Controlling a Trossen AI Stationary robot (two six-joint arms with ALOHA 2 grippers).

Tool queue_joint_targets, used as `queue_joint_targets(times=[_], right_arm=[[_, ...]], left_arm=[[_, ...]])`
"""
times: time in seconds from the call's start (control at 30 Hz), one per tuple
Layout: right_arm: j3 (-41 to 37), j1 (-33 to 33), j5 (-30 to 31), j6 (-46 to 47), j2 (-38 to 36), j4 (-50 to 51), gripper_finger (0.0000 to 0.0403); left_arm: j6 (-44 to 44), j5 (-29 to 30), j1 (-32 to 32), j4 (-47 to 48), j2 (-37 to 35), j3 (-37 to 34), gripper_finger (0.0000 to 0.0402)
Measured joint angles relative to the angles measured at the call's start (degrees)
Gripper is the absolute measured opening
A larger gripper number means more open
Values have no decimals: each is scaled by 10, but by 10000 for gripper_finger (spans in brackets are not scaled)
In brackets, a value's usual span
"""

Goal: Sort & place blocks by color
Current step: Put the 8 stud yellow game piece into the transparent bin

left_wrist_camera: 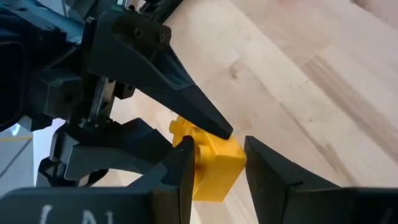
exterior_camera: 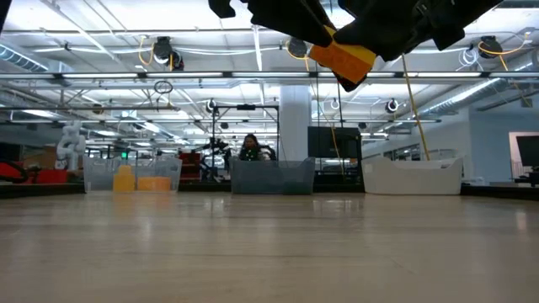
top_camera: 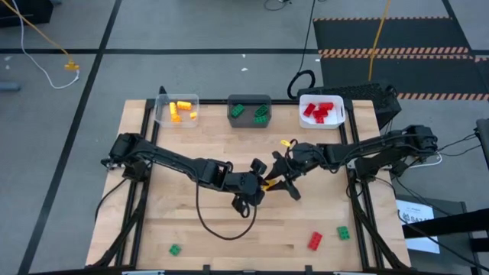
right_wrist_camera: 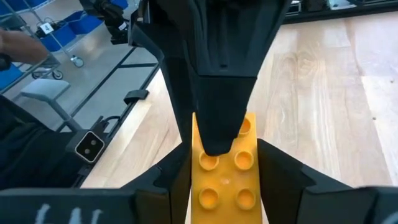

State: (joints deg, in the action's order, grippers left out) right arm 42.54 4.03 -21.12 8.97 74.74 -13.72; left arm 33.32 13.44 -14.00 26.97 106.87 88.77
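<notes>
I'm looking at two matte black arms, chunky jointed segments all the way along. A black cable loops loose under the left arm (top_camera: 176,164). Left end effector (left_wrist_camera: 217,165): dark wedge-shaped fingers, white lettering on its housing. Right end effector (right_wrist_camera: 225,168): same black tapered fingers, white lettering too.

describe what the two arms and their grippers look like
Both arms are dark, near-black, jointed links. The left arm trails a loose black cable looping over the table. Each gripper, left and right, ends in two tapered, wedge-shaped black fingers.
</notes>
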Motion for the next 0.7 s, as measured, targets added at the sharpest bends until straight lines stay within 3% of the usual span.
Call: queue_joint_targets(times=[0.33,0.47,0.7], right_arm=[[0,-1,19,0,0,-2,154],[0,-3,52,-7,-1,4,163],[2,-7,48,-28,-12,6,197]], left_arm=[[-31,64,-1,19,0,0,113],[-63,88,-1,70,0,0,113],[-113,139,0,158,1,-3,113]])
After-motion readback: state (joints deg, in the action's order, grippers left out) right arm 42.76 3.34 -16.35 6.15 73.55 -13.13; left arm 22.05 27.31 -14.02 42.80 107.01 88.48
